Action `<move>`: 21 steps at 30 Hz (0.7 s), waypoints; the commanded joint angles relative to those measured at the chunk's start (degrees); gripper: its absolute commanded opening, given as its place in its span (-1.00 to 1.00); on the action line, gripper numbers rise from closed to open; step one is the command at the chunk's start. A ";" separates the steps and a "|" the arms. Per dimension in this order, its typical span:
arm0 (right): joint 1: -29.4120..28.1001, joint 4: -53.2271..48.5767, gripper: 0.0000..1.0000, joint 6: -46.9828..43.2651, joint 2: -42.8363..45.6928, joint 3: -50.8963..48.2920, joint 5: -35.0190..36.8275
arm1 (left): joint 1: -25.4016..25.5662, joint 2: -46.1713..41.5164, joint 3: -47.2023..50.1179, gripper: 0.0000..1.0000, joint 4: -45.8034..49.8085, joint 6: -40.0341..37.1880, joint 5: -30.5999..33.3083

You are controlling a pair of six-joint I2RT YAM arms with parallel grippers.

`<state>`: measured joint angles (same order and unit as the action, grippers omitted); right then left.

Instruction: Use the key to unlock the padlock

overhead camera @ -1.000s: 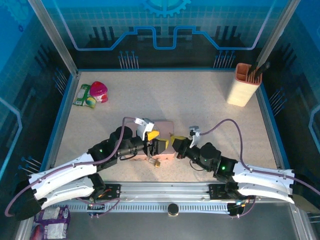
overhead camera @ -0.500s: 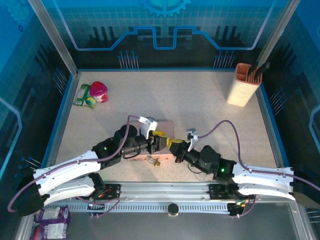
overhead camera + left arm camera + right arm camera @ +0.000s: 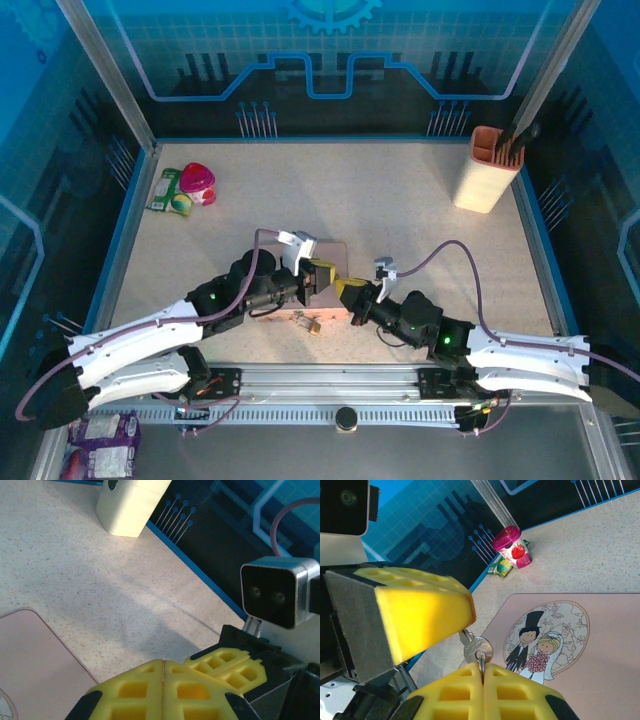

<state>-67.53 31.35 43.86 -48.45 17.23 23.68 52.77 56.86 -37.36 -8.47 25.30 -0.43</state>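
**Key spans both grippers**

Our right gripper (image 3: 481, 672) is pressed together on the thin ring through the key's head. The left gripper (image 3: 163, 672), also closed, seems to nip the blade. The padlock (image 3: 309, 323) lies on the surface (image 3: 400, 200) just nearward, closer to the left arm.

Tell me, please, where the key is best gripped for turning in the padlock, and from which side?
Take the key by its flat round head, squeezing the two broad faces and coming from the head end so the blade stays free. The right tool pinches just the thin ring, probably a loose hold.
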 commanded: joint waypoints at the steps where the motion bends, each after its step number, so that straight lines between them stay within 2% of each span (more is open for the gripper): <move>1: -0.81 0.49 -1.00 -0.09 0.24 0.11 1.09 | -0.04 0.42 -1.81 -1.00 -1.46 0.59 1.58; 6: -0.85 0.09 -1.00 1.39 0.62 -0.15 2.16 | -0.02 0.14 -1.29 -1.00 -1.72 1.57 2.83; 7: -0.85 0.15 -0.95 1.70 0.80 -0.27 2.50 | -0.03 0.02 -1.19 -1.00 -1.81 1.98 3.46; 12: -0.85 -4.14 -0.52 4.45 2.94 0.42 5.15 | -0.03 0.13 -0.01 -1.00 -4.15 3.78 7.24; 14: -0.85 -6.23 -0.22 6.15 4.31 0.38 6.52 | -0.04 0.18 0.35 -1.00 -4.67 4.70 9.33; 16: -0.76 -8.17 0.17 8.83 5.44 -0.19 9.09 | -0.03 0.50 0.54 -1.00 -4.48 5.84 12.82; 17: -0.61 -8.24 0.25 9.30 5.63 -0.54 10.06 | -0.12 0.88 0.33 -1.00 -3.86 6.30 14.43; 21: -0.07 -6.45 0.33 10.59 6.47 -2.64 11.79 | -0.21 2.34 -0.15 -1.00 -3.09 7.12 17.31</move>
<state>-67.83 25.12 51.72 -42.85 16.36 31.24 52.66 58.24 -37.34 -10.83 30.61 12.19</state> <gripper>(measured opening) 0.662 0.054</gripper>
